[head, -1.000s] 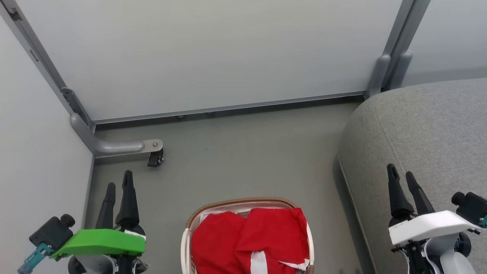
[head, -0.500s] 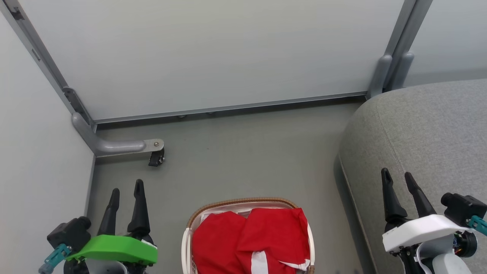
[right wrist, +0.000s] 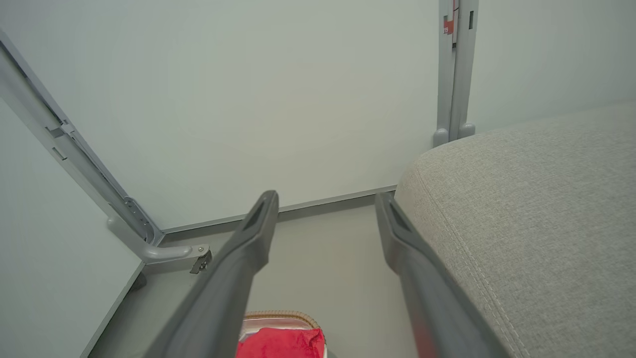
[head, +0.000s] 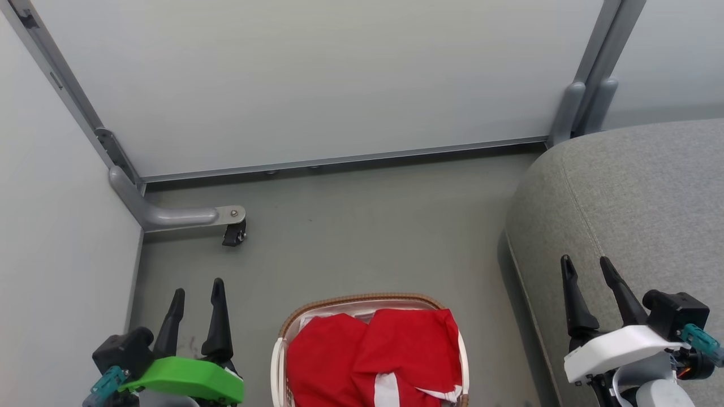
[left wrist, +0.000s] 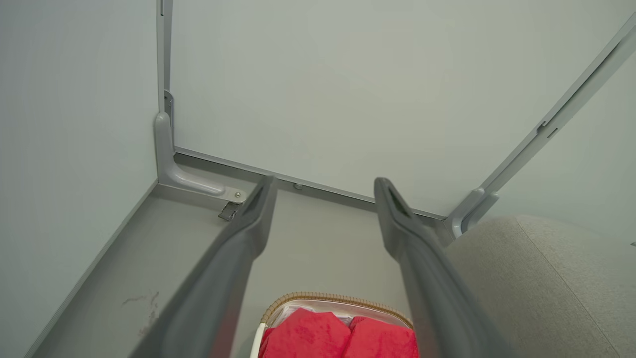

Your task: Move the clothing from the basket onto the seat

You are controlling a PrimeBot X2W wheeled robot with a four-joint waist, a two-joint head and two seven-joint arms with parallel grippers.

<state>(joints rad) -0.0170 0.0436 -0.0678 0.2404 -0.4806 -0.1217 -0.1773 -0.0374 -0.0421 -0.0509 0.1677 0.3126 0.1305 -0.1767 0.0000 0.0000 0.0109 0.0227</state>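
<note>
Red clothing (head: 370,359) fills the white basket (head: 355,300) with the brown woven rim at the bottom middle of the head view; one piece shows white stripes. The grey seat (head: 633,198) spreads at the right. My left gripper (head: 198,285) hangs open over the floor, left of the basket, with nothing between its fingers. Open and empty too, my right gripper (head: 585,262) is above the seat's front left part. The left wrist view shows the clothing (left wrist: 343,338) and basket (left wrist: 323,298) below the gripper (left wrist: 323,186). The right wrist view has the gripper (right wrist: 325,199), basket (right wrist: 278,315) and seat (right wrist: 536,214).
Pale partition walls (head: 317,79) close the space behind and to the left. A grey metal foot with a black caster (head: 233,233) juts from the left corner onto the grey floor (head: 367,226). A grey post (head: 588,96) stands behind the seat.
Both grippers have drawn back toward the bottom of the head view and shifted inward toward the basket, the left one rightward, the right one slightly leftward. Both stay open.
</note>
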